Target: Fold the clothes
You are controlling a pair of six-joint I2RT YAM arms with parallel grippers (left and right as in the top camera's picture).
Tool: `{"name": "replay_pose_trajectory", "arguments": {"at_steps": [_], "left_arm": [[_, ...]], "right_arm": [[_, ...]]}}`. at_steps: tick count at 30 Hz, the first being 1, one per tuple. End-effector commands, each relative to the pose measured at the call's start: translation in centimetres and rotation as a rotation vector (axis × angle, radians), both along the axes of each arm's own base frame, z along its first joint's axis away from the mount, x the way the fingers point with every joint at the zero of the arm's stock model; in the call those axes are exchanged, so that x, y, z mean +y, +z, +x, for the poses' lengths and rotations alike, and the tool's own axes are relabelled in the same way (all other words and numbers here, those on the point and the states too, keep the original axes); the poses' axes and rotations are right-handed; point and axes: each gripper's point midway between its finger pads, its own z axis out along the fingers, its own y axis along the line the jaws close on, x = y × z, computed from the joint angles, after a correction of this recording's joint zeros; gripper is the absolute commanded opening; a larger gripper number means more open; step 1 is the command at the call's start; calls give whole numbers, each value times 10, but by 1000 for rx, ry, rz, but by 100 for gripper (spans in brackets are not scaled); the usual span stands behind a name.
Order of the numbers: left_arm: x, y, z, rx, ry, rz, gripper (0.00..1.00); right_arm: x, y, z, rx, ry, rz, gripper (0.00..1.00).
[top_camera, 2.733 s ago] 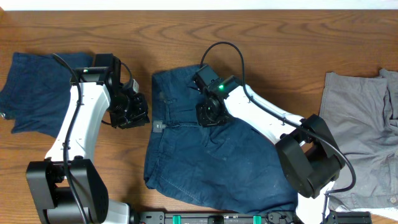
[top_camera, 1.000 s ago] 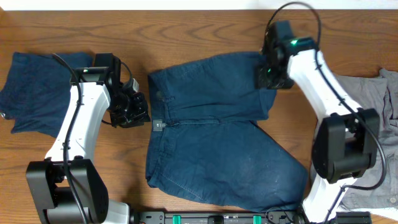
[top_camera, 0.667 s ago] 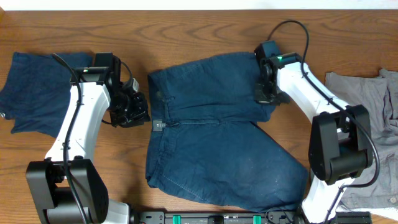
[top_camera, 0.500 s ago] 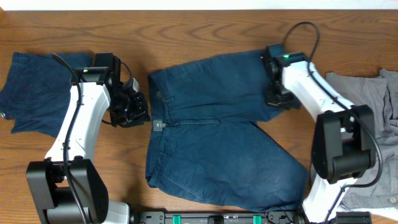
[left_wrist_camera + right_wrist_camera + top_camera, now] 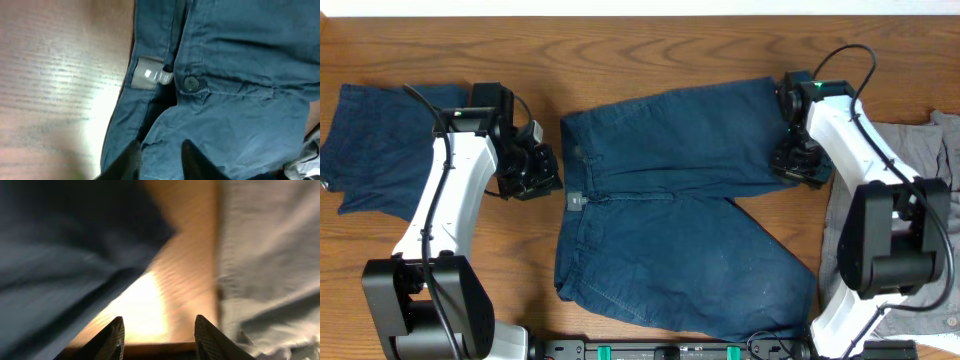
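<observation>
Around: grey shorts (image 5: 920, 150) right; second navy pair (image 5: 370, 140) left.
Right hand (image 5: 159, 324): open over bare worktop (image 5: 185, 265).
Left hand (image 5: 161, 149): at spread navy shorts' (image 5: 670, 240) waistband, grip unclear.

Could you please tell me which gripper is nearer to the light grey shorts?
Right. The right gripper sits at the middle navy shorts' leg hem, close beside the light grey shorts; the left gripper is far off on the other side, at their waistband.

Grey shorts (image 5: 930, 150) run off the right edge.
</observation>
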Motion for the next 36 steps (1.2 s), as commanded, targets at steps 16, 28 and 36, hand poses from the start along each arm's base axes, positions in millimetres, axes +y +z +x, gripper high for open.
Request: {"name": "replay_pose_trajectory", "arguments": {"at_steps": [16,28,36], "left_arm": [[-44,-70,-1,101,-161,7,47],[-88,-71,-8,125,-266,-270,6],[-44,-25,56,-40,-37,-272,6]], "right_arm": [[52,56,-20,-66,295,319,56],[45,55,-16,-78,274,298,56],[24,54,4,-158,180,205,58]]}}
